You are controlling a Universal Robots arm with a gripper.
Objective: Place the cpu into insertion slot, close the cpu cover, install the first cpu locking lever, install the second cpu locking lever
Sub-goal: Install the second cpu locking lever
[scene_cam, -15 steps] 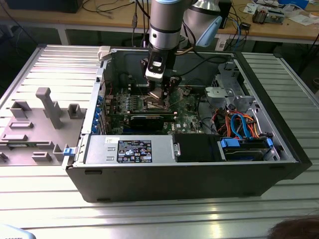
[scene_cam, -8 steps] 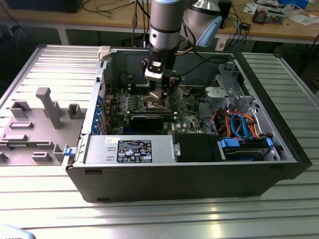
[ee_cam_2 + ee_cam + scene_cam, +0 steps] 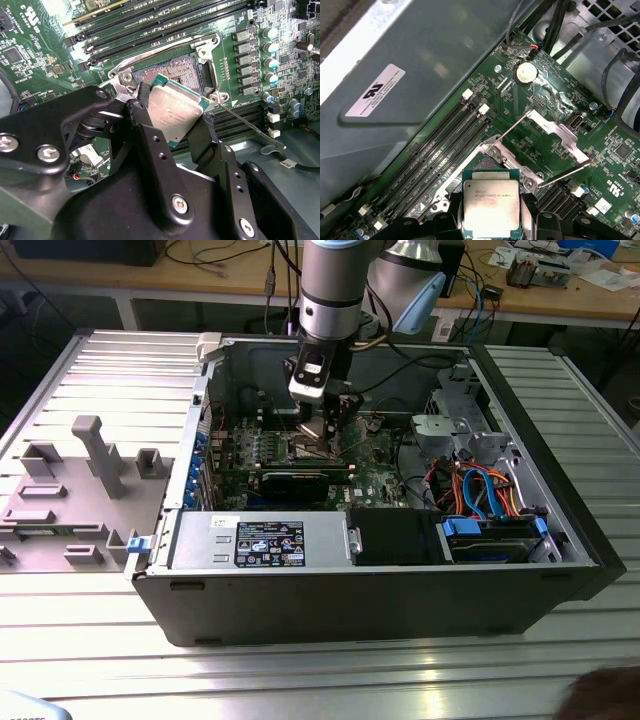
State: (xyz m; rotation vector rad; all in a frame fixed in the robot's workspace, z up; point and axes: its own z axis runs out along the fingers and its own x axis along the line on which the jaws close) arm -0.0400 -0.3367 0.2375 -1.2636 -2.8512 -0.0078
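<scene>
Over the insertion slot [image 3: 170, 70], inside the open computer case [image 3: 400, 585], I have the gripper [image 3: 326, 430] down low above the green motherboard [image 3: 378, 455]. Well off to the exterior view's left of the slot, outside the case, a grey fixture tray [image 3: 60, 510] lies on the ribbed metal table [image 3: 300, 680]. At the slot itself, in the second wrist view, the two black fingers [image 3: 136, 114] are closed onto opposite edges of the cpu [image 3: 175, 112], clamping it with its silver top showing. The chip hangs just above the slot, overlapping one side, not seated; the dark pin field beyond it is bare. In the first wrist view the long memory slots [image 3: 445, 145] run just beside the slot. The cpu cover [image 3: 555, 131] stands swung open on the slot's other side, with two thin wire levers [image 3: 565, 172] sprung free near it. To the exterior view's right of the slot sit blue and orange cables [image 3: 480, 495].
</scene>
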